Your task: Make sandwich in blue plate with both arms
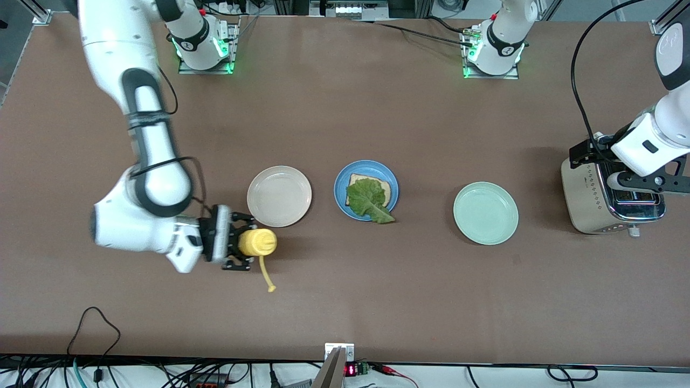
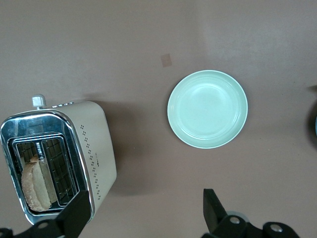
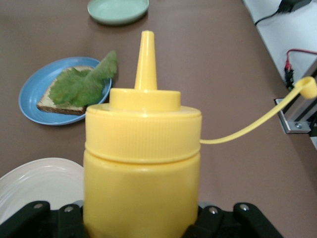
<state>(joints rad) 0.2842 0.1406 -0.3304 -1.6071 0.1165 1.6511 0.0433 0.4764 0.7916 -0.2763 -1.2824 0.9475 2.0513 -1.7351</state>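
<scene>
Beside the cream plate (image 1: 279, 195), right gripper (image 1: 237, 242) pinches the yellow bottle (image 1: 257, 242); left gripper (image 2: 143, 213) hangs spread over the toaster (image 1: 604, 202). Maybe tip the nozzle slowly toward three o'clock, over the lettuce (image 1: 369, 199).

Lettuce (image 1: 369, 199) on bread (image 1: 357, 182) on plate (image 1: 342, 185)

No text reads clearly; the toaster (image 2: 94, 153) bears a small mark, perhaps a brand, too small to read.

bottle (image 3: 141, 163): yellow plastic | blue plate (image 1: 366, 189): glossy | toaster (image 2: 64, 158): shiny metal
</scene>
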